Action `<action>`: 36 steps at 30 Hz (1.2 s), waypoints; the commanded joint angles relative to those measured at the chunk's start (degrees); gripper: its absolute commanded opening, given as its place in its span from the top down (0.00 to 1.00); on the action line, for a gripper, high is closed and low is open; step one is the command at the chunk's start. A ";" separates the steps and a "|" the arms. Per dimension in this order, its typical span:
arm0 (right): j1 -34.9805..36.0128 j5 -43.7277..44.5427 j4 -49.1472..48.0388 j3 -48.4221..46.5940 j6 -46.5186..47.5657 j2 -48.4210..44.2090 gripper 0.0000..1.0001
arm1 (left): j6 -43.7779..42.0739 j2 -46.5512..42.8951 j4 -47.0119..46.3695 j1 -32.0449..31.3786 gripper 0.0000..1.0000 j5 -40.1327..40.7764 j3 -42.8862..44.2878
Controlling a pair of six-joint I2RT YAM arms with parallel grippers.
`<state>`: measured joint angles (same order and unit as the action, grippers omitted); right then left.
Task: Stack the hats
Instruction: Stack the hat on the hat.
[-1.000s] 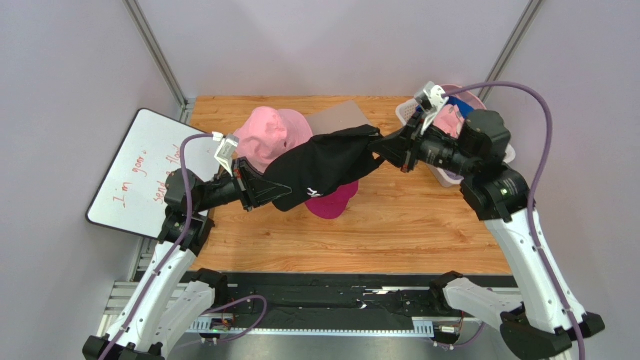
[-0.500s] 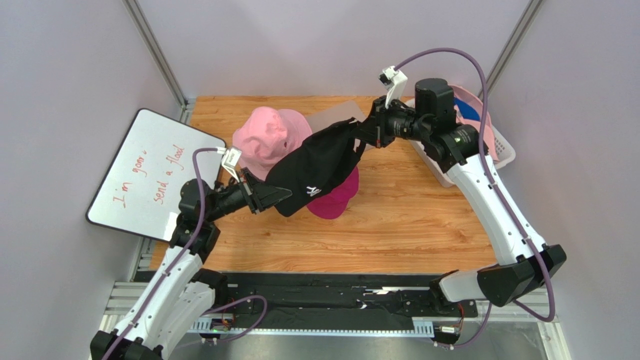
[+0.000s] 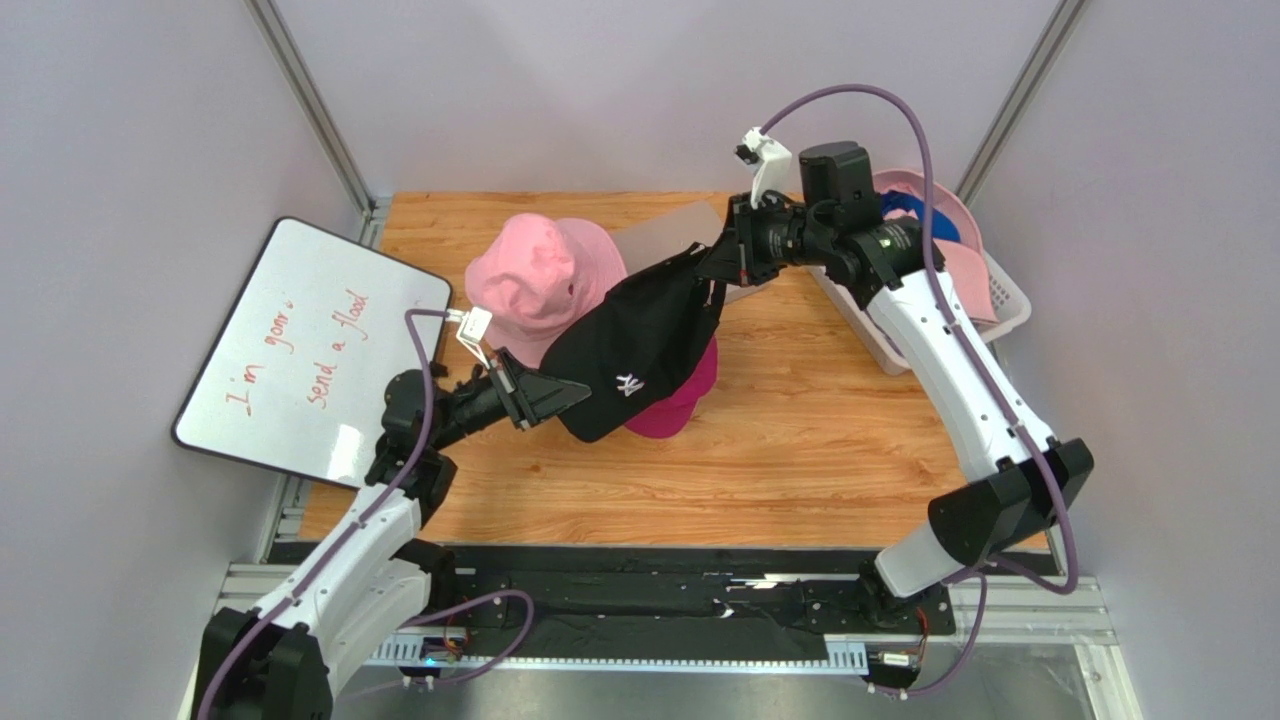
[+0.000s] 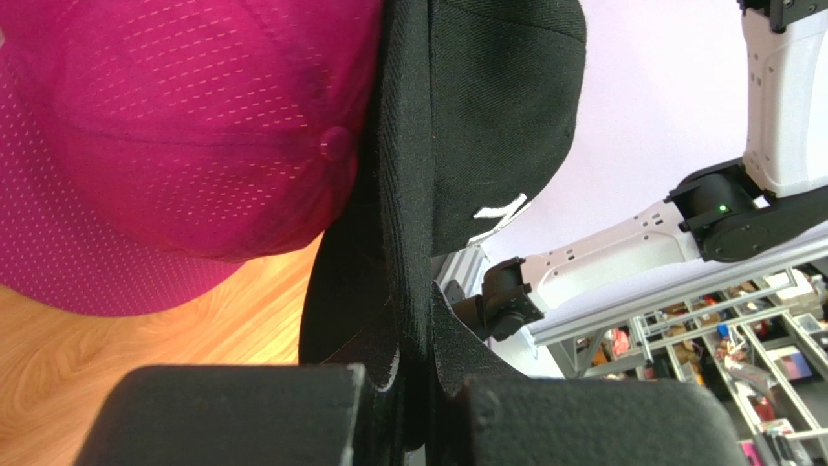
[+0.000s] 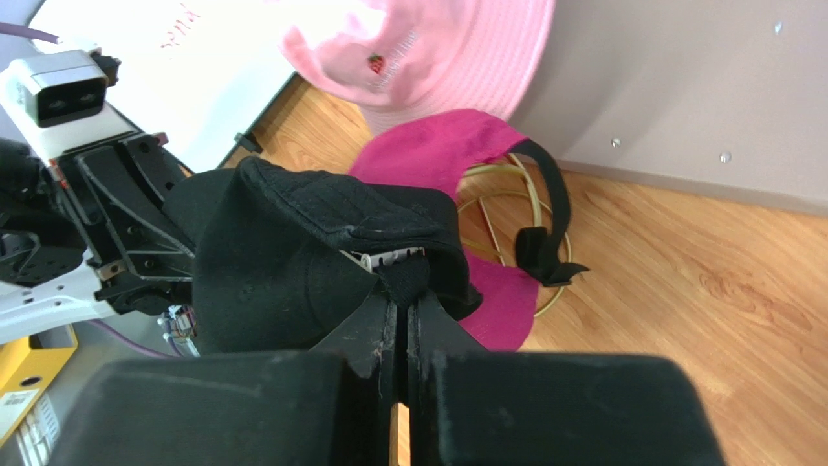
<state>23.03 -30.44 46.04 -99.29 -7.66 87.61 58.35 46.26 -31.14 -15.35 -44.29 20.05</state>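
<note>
A black cap (image 3: 631, 342) with a white logo hangs in the air over a magenta cap (image 3: 679, 401), stretched between both grippers. My left gripper (image 3: 559, 398) is shut on its brim end (image 4: 413, 320). My right gripper (image 3: 718, 270) is shut on its back strap (image 5: 403, 275). The magenta cap (image 5: 442, 160) sits on a gold wire frame (image 5: 505, 209) on the table; it fills the left wrist view (image 4: 185, 146). A pink bucket hat (image 3: 538, 273) stands behind, also in the right wrist view (image 5: 428, 53).
A whiteboard (image 3: 293, 348) with red writing leans off the table's left edge. A white mesh basket (image 3: 1010, 308) at the back right holds pink and blue hats (image 3: 920, 207). A grey panel (image 3: 661, 236) lies at the back of the wooden table (image 3: 842, 435).
Both grippers lowered the black cap over the magenta cap. The right arm stretched further out from the basket.
</note>
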 commanded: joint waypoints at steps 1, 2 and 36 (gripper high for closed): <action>-1.49 2.83 -0.96 -4.60 -0.16 2.03 1.00 | 0.01 2.60 -2.96 0.33 1.00 1.49 -0.98; -1.49 4.23 -0.61 -4.95 -0.07 2.64 1.00 | -0.16 3.39 -3.23 0.33 1.00 1.75 -0.98; -2.90 5.30 -5.79 -6.80 -2.36 13.55 0.70 | -2.19 27.12 -21.32 0.41 1.00 6.24 -3.79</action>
<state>20.32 -23.75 44.07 -105.08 -9.23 101.21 56.75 70.22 -51.18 -15.33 -40.60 18.15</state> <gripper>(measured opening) 0.421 0.028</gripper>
